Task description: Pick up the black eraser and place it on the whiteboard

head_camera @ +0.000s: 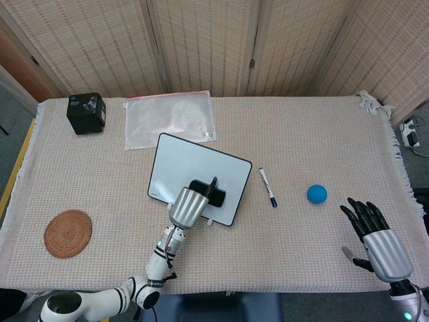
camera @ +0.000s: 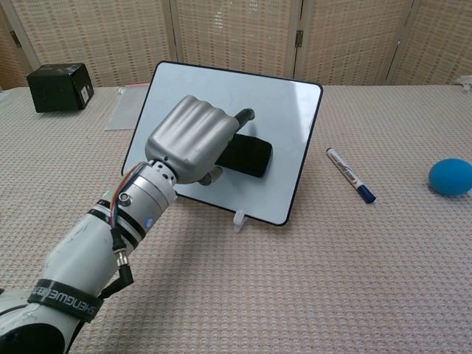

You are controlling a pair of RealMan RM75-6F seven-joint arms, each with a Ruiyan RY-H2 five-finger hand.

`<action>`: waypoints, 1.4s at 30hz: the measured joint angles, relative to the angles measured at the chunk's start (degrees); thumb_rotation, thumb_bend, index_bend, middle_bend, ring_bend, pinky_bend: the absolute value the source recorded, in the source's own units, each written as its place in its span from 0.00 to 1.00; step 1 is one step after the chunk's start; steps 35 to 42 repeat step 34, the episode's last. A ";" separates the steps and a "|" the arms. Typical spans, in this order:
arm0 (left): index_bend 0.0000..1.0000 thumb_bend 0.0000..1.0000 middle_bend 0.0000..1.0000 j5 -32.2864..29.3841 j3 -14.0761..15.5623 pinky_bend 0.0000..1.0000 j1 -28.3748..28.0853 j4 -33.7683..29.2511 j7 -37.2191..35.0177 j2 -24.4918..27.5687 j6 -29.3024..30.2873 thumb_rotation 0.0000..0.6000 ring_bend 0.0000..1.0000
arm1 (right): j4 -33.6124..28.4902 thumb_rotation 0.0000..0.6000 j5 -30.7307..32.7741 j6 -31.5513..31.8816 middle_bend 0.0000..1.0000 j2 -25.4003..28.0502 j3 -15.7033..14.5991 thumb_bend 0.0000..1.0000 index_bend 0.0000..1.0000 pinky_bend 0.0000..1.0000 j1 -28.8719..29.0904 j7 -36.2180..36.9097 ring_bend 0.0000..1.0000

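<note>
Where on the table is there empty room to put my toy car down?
Bare cloth lies between the woven coaster and the whiteboard, and across the far right behind the blue ball. It's crowded around the whiteboard, where the left hand covers the black eraser and the marker lies close.
</note>
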 measured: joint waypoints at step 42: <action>0.00 0.21 0.00 -1.03 17.13 0.00 23.86 -44.35 -13.36 42.87 10.62 1.00 0.00 | 0.27 1.00 -2.68 -1.19 0.00 -1.39 -1.11 0.29 0.00 0.04 0.27 -2.99 0.00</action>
